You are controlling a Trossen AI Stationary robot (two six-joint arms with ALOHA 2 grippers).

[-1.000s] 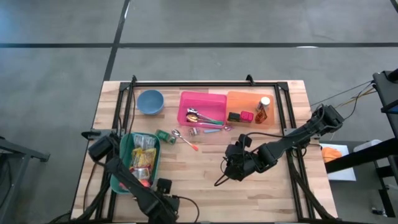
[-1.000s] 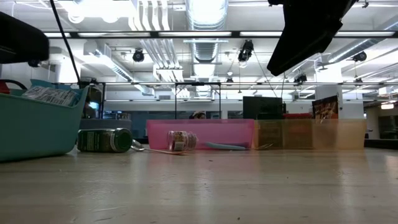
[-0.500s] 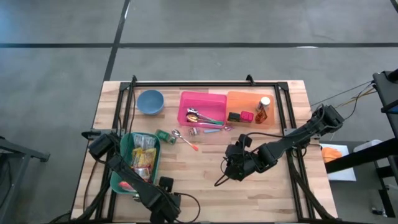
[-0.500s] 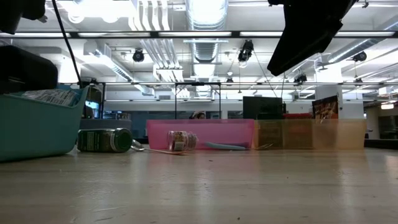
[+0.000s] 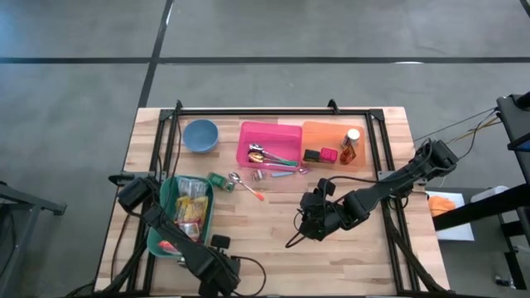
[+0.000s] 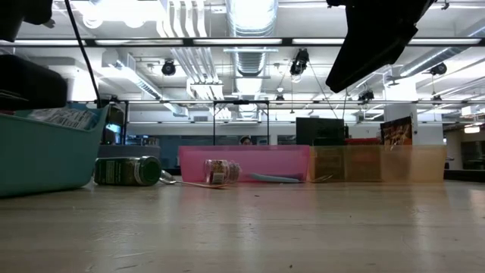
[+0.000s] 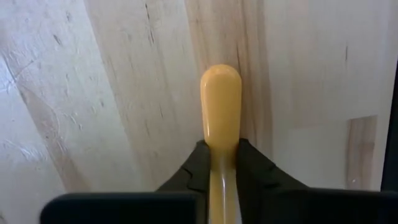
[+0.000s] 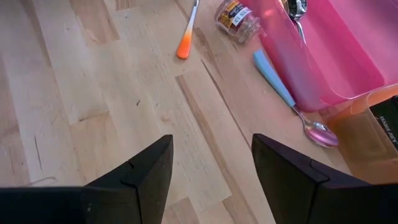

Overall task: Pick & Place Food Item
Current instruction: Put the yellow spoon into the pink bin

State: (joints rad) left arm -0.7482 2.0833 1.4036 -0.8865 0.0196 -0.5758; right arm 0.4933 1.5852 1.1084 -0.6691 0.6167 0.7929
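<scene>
In the left wrist view a smooth yellow item (image 7: 221,106) with a rounded end shows against the wooden table top (image 7: 124,93). My left gripper (image 7: 221,154) is shut on it. The high view puts that gripper (image 5: 214,266) near the table's near edge, by the near end of the teal basket (image 5: 162,222); the arm hides the yellow item there. My right gripper (image 5: 313,222) hangs open above the table's middle right, with only bare wood between its fingers (image 8: 211,180). My left gripper pinches the yellow item between its two fingers (image 7: 252,165), on its two long sides (image 7: 221,144) a little back from the rounded end. The fingers come from above, pointing down, and lie across it. Whether the item rests on the wood or is clear of it, I cannot tell.
The teal basket holds food packets (image 5: 192,207). Beside it lie a green can (image 5: 219,181), a spoon with an orange handle (image 5: 248,189) and a small jar (image 5: 258,175). A blue bowl (image 5: 199,135), a pink bin (image 5: 270,142) and an orange bin (image 5: 331,142) stand at the back.
My left arm has sunk toward the table near its near edge, then kept still over the last half second. My right arm has not moved.
</scene>
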